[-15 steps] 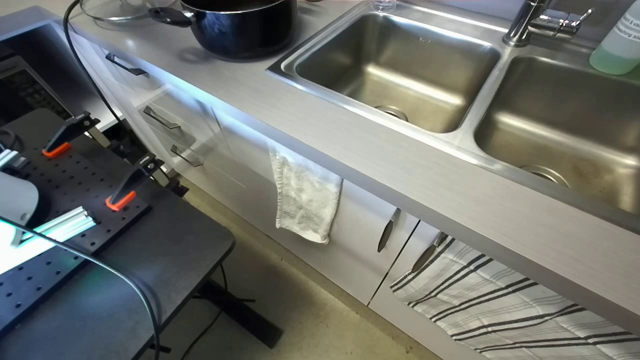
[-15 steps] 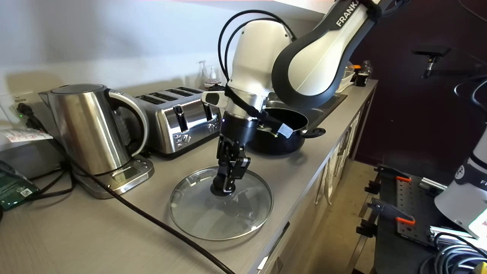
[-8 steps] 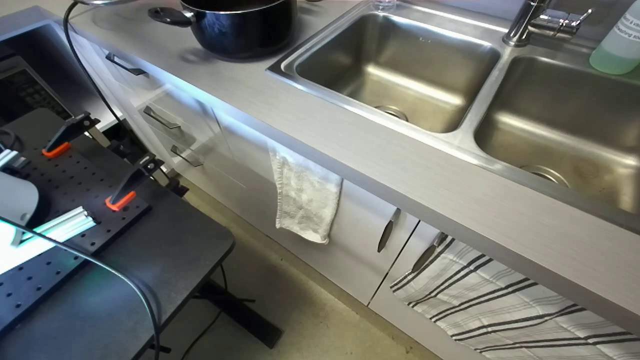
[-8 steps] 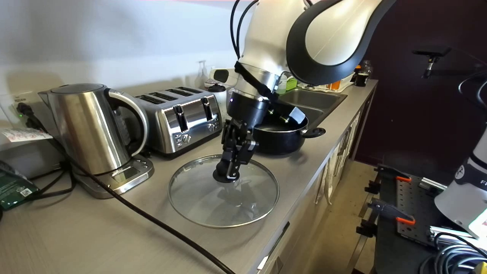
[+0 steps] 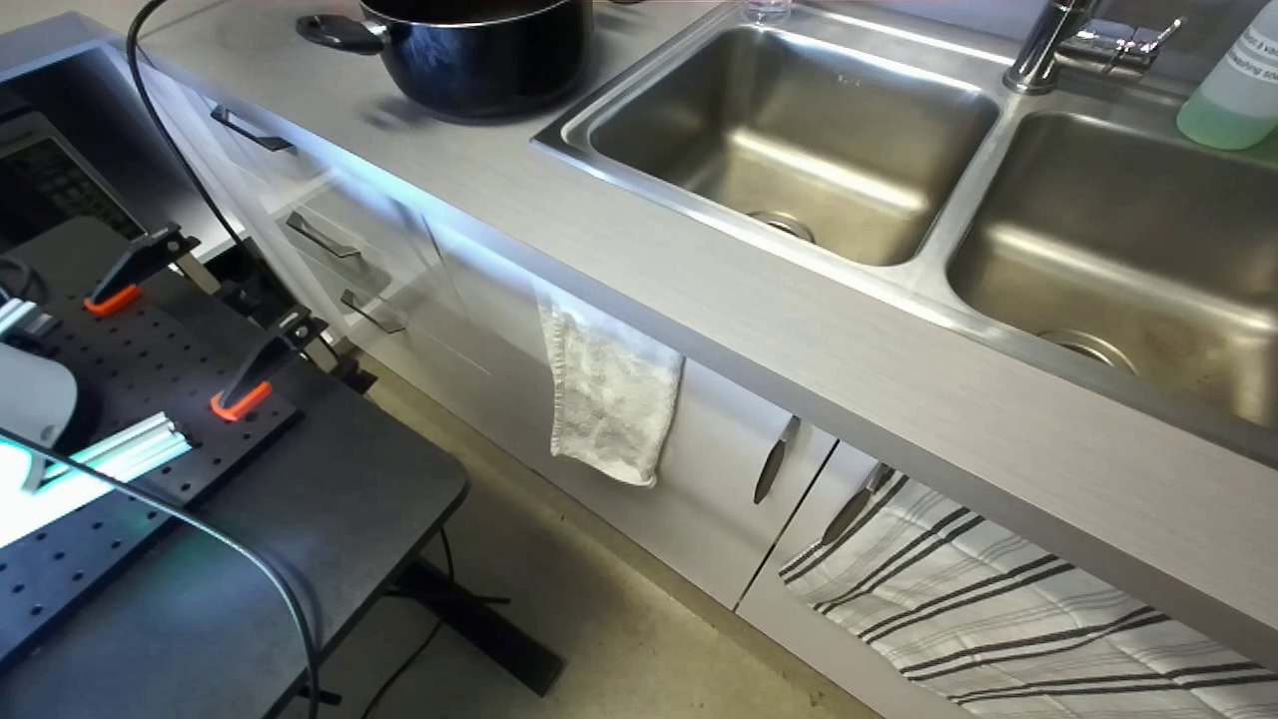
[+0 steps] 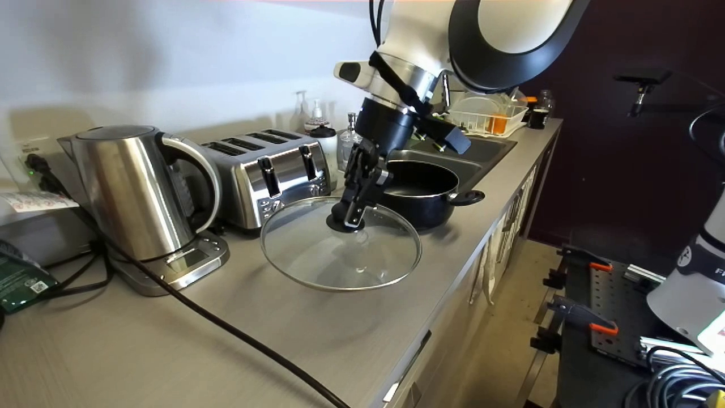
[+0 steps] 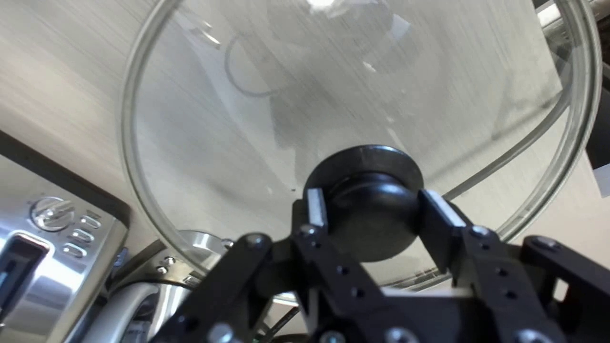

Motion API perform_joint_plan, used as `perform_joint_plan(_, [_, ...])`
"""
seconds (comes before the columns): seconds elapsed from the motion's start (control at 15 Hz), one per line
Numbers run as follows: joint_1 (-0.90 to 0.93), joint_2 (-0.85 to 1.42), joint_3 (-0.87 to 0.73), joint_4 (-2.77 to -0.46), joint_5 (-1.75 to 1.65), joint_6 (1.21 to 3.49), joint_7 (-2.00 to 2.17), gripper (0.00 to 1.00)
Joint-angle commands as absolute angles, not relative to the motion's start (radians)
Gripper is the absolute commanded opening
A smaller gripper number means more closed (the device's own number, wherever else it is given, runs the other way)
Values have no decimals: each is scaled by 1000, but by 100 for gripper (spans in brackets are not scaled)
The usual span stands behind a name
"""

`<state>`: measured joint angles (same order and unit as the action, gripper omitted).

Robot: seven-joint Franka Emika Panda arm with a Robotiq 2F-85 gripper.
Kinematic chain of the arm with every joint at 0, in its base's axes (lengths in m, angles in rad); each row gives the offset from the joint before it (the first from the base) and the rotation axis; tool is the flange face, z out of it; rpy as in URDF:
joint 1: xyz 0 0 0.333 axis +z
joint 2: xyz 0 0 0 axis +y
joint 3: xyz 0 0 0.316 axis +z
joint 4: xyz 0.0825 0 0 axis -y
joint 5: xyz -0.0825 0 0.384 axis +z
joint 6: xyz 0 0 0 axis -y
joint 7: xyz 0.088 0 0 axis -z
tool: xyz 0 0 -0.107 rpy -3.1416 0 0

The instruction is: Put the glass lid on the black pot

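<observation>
Currently gripped: glass lid point(image 6: 340, 258), by its black knob point(image 7: 374, 233).
Tool point(image 7: 377, 209): pinching the knob between two fingers point(image 7: 315, 207), one on either side.
Lid position: held above the worktop point(image 6: 170, 345), on the near side of the black pot point(image 6: 430, 211) in an exterior view; contact between lid rim and pot cannot be told.
Pot position: upright on the worktop, just beside the sink point(image 5: 966, 195), top uncovered; visible in both exterior views.
Bottle point(image 5: 1230, 110): green liquid inside; "washing" legible, adjoining print cut by the frame edge.
White robot base point(image 6: 679, 309): letter "F" legible, remainder cut by the frame edge.
Green packet point(image 6: 20, 280): square printed code.
Printed sheet point(image 6: 37, 200): red characters, too small to read.
Wrist view only: both fingers seated against the knob.
Exterior views only: pot, sink drain point(image 5: 784, 223), dish rack point(image 6: 473, 122), hanging white towel point(image 5: 614, 399).
Wrist and exterior views: lid, toaster point(image 6: 291, 177), kettle point(image 6: 124, 192); both appliances cut by the frame in the wrist view.
</observation>
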<state>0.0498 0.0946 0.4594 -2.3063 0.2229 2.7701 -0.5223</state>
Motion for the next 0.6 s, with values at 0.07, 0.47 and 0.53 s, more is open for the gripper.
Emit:
perform_joint_plan(0.07, [126, 0, 335, -2355, 140, 2806, -300, 25])
perform_joint_plan(0.47, [143, -29, 236, -2351, -98, 2789, 49, 25])
perform_joint_plan(0.53, [141, -29, 225, -2345, -138, 2781, 109, 25])
